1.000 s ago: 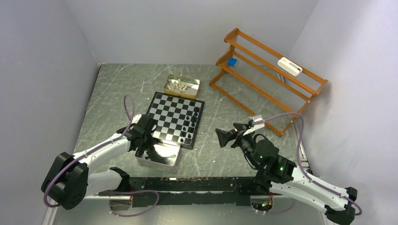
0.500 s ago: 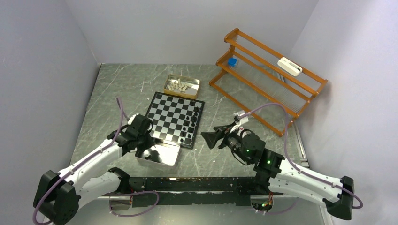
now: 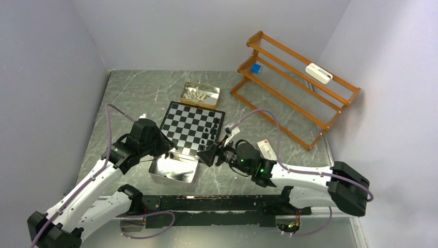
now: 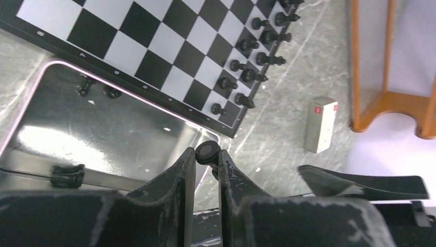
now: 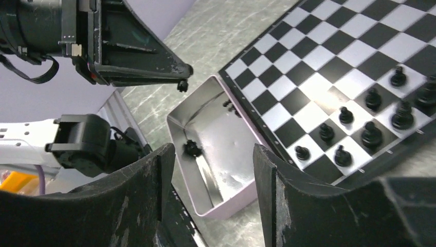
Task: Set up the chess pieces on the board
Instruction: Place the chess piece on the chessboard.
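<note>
The left gripper (image 4: 206, 163) pinches a black piece (image 4: 207, 152); only its round end shows, so I can't tell which kind. The right gripper (image 5: 208, 175) stands spread near the silver tray (image 5: 226, 206).

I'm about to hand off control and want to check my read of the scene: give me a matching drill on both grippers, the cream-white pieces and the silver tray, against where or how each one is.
Column 1:
1. left gripper
2. right gripper
3. cream-white pieces
4. silver tray

Column 2:
a. in the tin beyond the board's far edge
b. open, holding nothing
c. beside the board's near edge, a few black pieces inside
d. shut on a black piece

Pairs: 1-d, 2-b, 3-a, 4-c
</note>
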